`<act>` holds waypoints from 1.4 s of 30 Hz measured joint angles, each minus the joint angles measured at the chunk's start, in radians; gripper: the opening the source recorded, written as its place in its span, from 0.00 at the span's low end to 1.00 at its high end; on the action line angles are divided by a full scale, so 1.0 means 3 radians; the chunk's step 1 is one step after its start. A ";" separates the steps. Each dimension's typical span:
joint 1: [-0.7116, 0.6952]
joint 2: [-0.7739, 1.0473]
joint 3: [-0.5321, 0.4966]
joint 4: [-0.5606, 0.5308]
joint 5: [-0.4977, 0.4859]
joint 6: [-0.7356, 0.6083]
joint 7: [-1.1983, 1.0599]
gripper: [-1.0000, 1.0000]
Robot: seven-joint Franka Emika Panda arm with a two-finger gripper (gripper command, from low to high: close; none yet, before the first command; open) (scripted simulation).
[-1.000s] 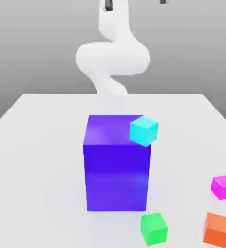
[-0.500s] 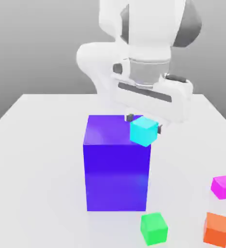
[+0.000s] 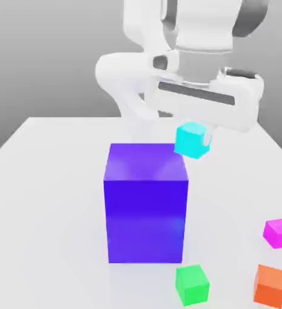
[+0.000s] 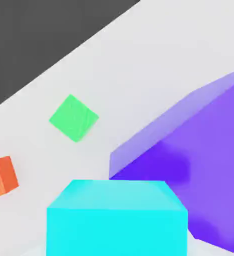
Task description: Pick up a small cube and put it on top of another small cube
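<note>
A small cyan cube point(image 3: 191, 140) hangs in the air just above the near right corner of a tall purple block point(image 3: 145, 202). My gripper point(image 3: 194, 141) is shut on it, under the white hand. In the hand view the cyan cube point(image 4: 116, 217) sits close in front, with the purple block point(image 4: 199, 165) beside and below it. Other small cubes lie on the white table point(image 3: 46, 199): a green cube point(image 3: 192, 284), an orange cube point(image 3: 270, 285) and a magenta cube point(image 3: 279, 233).
The green cube point(image 4: 73, 118) and orange cube point(image 4: 1, 176) lie on the table below the hand. In the exterior view the tall purple block stands mid-table, with the three loose cubes at the near right.
The hand came down over the cyan cube at the purple block's corner, shut on it, and has lifted it up and slightly to the exterior view's right.
</note>
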 joint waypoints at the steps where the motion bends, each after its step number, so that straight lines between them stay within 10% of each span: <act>1: 0.0024 0.0113 0.0065 0.0064 -0.0051 0.0040 -0.0023 0.00; 12: 0.0550 0.1457 0.0630 0.0759 -0.0895 0.0511 -0.0059 0.00; 29: 0.1935 0.3553 0.0456 0.1781 -0.2277 0.1301 0.0056 0.00; 30: 0.1997 0.3660 0.0381 0.1816 -0.2348 0.1375 0.0099 1.00; 42: 0.1757 0.3224 0.0616 0.1575 -0.2073 0.1180 -0.0021 1.00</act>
